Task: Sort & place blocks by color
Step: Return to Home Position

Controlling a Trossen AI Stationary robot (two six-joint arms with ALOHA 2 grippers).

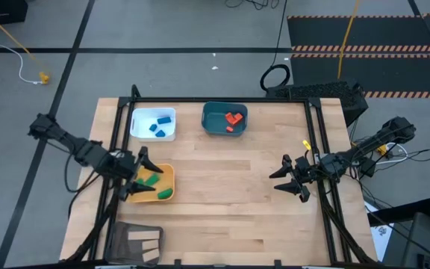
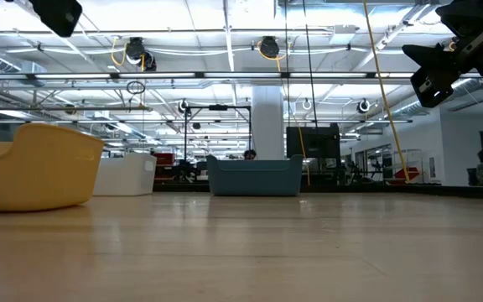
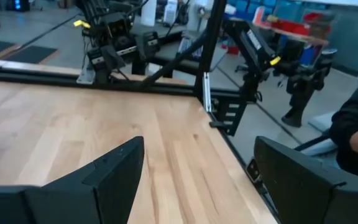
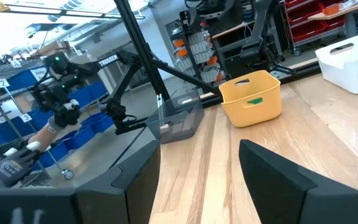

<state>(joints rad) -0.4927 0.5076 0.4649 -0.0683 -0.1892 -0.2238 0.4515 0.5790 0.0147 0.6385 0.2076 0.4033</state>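
Green blocks (image 1: 151, 180) lie in the yellow tray (image 1: 167, 174) at the table's left. Blue blocks (image 1: 162, 119) sit in the white tray (image 1: 139, 118), and red blocks (image 1: 234, 119) in the teal tray (image 1: 213, 113) at the far edge. Tan pieces (image 1: 142, 243) lie in the dark mesh container at the near left corner. My left gripper (image 1: 139, 176) hovers open over the yellow tray's left part and holds nothing. My right gripper (image 1: 278, 180) hangs open above the table's right side, also holding nothing. Both wrist views show bare fingers spread wide.
Black frame rails (image 1: 316, 149) run along the table's left, right and far edges. Bare wood (image 1: 230, 194) spreads across the middle and near part of the table. In the low view the yellow tray (image 2: 32, 168) stands close at the left, and the white tray (image 2: 126, 174) and teal tray (image 2: 254, 176) stand farther back.
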